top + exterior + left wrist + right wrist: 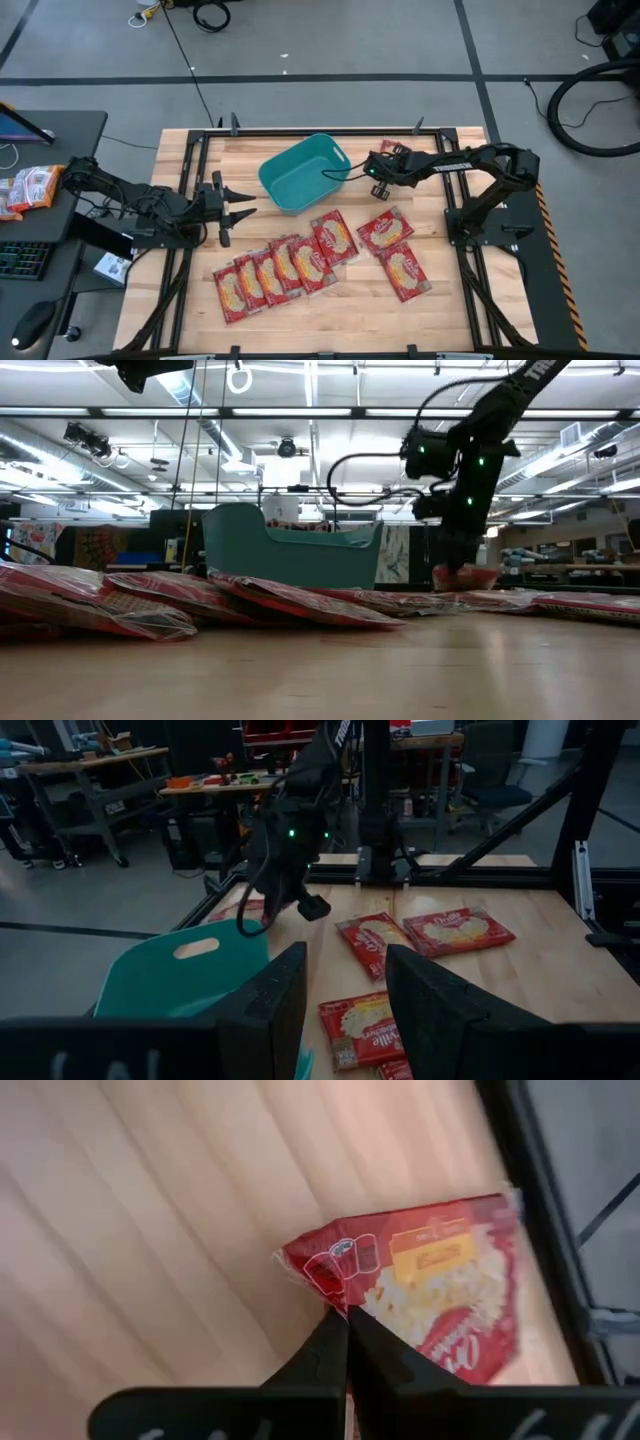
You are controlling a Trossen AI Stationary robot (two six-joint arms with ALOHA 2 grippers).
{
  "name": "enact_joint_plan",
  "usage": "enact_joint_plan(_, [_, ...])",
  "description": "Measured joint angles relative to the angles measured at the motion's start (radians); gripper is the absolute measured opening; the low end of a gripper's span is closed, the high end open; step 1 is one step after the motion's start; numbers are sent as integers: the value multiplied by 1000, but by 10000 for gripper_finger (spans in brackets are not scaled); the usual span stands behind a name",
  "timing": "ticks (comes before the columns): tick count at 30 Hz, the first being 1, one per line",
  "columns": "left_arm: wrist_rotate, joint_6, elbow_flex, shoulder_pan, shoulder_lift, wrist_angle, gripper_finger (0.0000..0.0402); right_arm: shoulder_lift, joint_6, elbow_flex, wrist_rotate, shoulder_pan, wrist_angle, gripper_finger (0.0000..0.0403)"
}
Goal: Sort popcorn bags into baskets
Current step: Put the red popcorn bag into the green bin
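Observation:
A teal basket (300, 172) stands at the table's far middle, also seen low (290, 550). Several red popcorn bags (280, 270) lie overlapping in a row at the near side, with two more (385, 232) to their right. One further bag (392, 147) lies by the far edge, right of the basket. My right gripper (379, 188) is over it, shut on it (346, 1320). My left gripper (238, 207) hovers open, left of the basket, above the table (345, 1010). My right gripper pinches the far bag between its two fingers at the bag's edge close to a corner (335, 1292). The fingers come from above, pointing down. In the low view the bag (465, 576) sits about level with the other bags; whether it is lifted clear I cannot tell.
Black frame rails (190, 190) run along the table's sides and far edge. A side desk on the left holds orange-and-white packets (30, 188), a keyboard and a mouse. Bare wood shows between the basket and the row of bags, and at the near right corner.

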Motion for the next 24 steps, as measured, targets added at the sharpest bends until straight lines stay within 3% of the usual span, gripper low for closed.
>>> enact_joint_plan(15, [39,-3,0,0,0,14,144,-215,112,179,23,54,-192,2])
enact_joint_plan(24, [39,1,0,1,0,30,144,-208,108,414,31,120,-273,2])
